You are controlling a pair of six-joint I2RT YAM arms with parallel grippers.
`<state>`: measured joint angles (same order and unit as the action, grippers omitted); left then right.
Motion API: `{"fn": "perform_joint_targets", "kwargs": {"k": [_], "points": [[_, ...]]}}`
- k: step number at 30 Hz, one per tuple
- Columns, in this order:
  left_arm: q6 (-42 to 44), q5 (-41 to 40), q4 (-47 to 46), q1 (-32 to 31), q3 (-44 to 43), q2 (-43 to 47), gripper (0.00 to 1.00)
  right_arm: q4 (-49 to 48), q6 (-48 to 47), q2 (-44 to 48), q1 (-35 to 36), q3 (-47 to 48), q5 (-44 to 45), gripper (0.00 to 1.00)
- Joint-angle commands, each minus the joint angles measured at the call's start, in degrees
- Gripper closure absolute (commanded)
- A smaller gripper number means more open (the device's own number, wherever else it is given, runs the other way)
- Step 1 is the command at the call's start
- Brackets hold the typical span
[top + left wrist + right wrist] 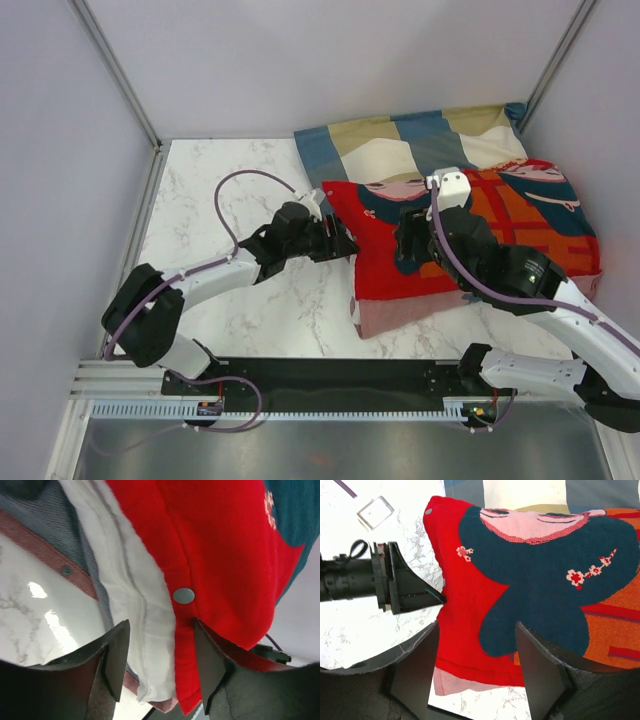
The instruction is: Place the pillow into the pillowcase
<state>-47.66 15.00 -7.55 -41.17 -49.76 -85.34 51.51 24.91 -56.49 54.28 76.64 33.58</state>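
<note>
The red pillowcase (500,225) with its dark-blue-haired figures lies plump at the centre right of the table, a dull pink flap (400,315) sticking out at its near edge. The white pillow (125,580) shows only in the left wrist view, bulging from the case's open left edge beside a snap button (183,595). My left gripper (340,240) (160,645) is at that edge, open, with the pillow's seam and the red hem (215,545) lying loose between its jaws. My right gripper (410,250) (477,650) hovers open over the case's near left part (465,630).
A blue, tan and cream checked pillow (400,145) lies behind the pillowcase against the back wall. Grey walls close in the marble table (220,200) on three sides. The arms' mounting rail (330,375) runs along the near edge. In the right wrist view the left gripper (415,587) points at the case.
</note>
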Motion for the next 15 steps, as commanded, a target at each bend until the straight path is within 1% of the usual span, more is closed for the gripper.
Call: {"fn": "perform_joint_targets", "kwargs": {"k": [1, 2, 3, 7, 11, 13, 15], "points": [[-3.32, -1.82, -7.56, -2.42, -2.45, -0.18, 0.42, 0.00, 0.58, 0.50, -0.67, -0.87, 1.31, 0.30], [-3.40, -2.00, -7.57, -3.47, -2.10, 0.43, 0.45, 0.00, 0.50, 0.68, -0.84, -1.23, 1.22, 0.30], [-3.49, -2.43, -7.91, -4.09, -1.66, 1.05, 0.46, 0.00, 0.49, 0.77, -0.93, -1.49, 1.31, 0.30], [-3.67, -4.28, -9.32, -6.82, 0.36, 2.99, 0.47, -0.35, 0.49, 1.47, -1.37, -2.81, 1.05, 0.30], [-3.05, -3.85, -9.76, -8.31, -0.95, 1.41, 0.47, -1.06, 0.23, 1.73, -1.63, -2.90, -0.18, 0.30], [-3.40, -3.58, -10.20, -8.49, -1.04, 0.01, 0.48, -1.06, 0.14, 1.82, -1.81, -2.64, -0.53, 0.30], [-3.41, -3.49, -12.39, -8.58, -0.52, -0.26, 0.63, -1.06, 0.05, 2.00, -1.81, -2.64, -0.62, 0.30]]}}
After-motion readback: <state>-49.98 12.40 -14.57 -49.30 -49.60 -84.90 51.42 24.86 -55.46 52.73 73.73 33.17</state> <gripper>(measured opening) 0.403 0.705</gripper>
